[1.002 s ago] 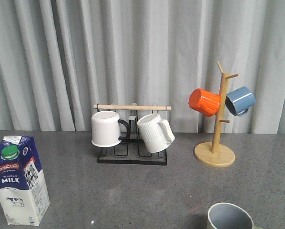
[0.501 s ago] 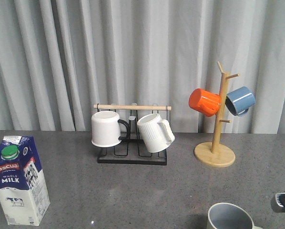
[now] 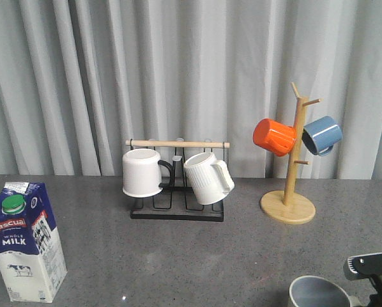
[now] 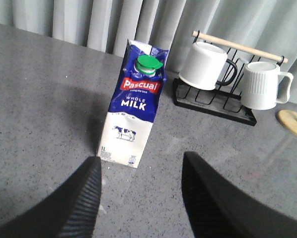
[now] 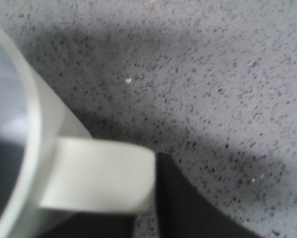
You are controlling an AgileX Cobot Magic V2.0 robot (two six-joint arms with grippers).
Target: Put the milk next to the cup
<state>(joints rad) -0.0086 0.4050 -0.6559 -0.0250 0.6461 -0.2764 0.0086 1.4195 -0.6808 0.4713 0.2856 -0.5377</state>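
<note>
Two end effectors: left (image 4: 141,198) part open before milk (image 4: 133,111); right at cup (image 5: 19,163) handle, closure unclear.

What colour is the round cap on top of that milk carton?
Green. The cap on the milk carton shows best in the left wrist view.

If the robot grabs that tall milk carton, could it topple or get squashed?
The milk carton stands tall on a narrow base, so a high push would probably tip it. Its walls look like thin card and may dent under a tight squeeze. Its flat sides should suit the open left gripper.
</note>
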